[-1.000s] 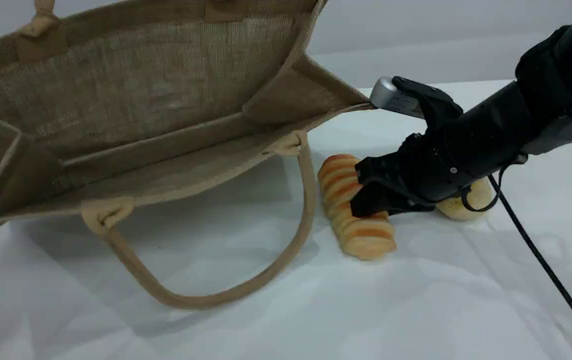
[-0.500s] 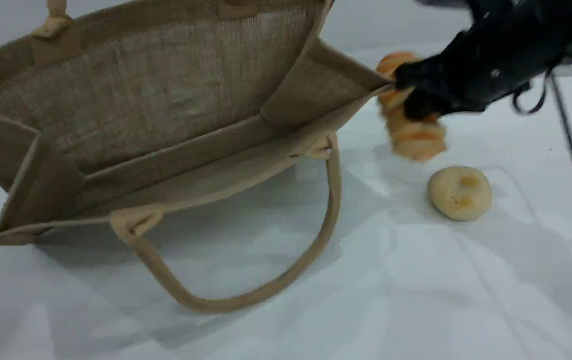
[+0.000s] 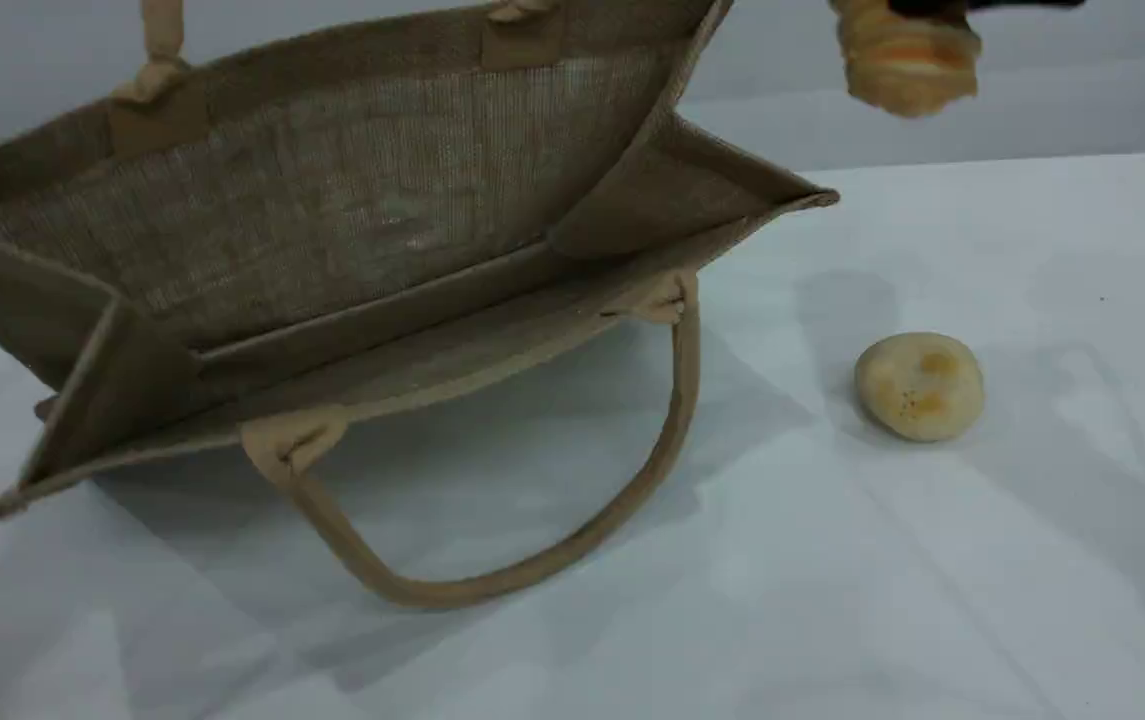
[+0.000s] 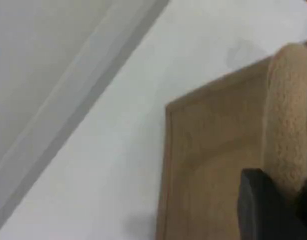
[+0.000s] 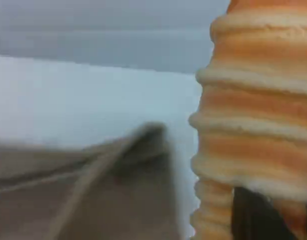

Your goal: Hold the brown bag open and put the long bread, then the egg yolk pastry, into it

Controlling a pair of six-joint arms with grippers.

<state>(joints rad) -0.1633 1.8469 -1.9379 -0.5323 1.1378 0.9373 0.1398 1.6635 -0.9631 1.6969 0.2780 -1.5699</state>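
The brown bag (image 3: 352, 210) hangs tilted with its mouth wide open toward the camera. Its upper handle (image 3: 160, 45) runs out of the top edge and its lower handle (image 3: 492, 585) trails on the table. In the left wrist view my left gripper (image 4: 278, 210) is shut on the beige rope handle (image 4: 288, 115) above the bag's panel (image 4: 213, 165). The long bread (image 3: 907, 60) hangs in the air at the top right, above and right of the bag's corner. My right gripper (image 5: 266, 217) is shut on the long bread (image 5: 253, 110). The egg yolk pastry (image 3: 920, 387) sits alone on the table.
The white table (image 3: 932, 600) spreads around the bag and the pastry. A pale wall (image 3: 1082, 90) rises behind its far edge. The bag's right corner (image 3: 817, 200) sticks out toward the bread.
My right gripper has lifted the long bread off the table, up and back to the top edge of the scene. The pastry is uncovered. The bag has shifted slightly right.
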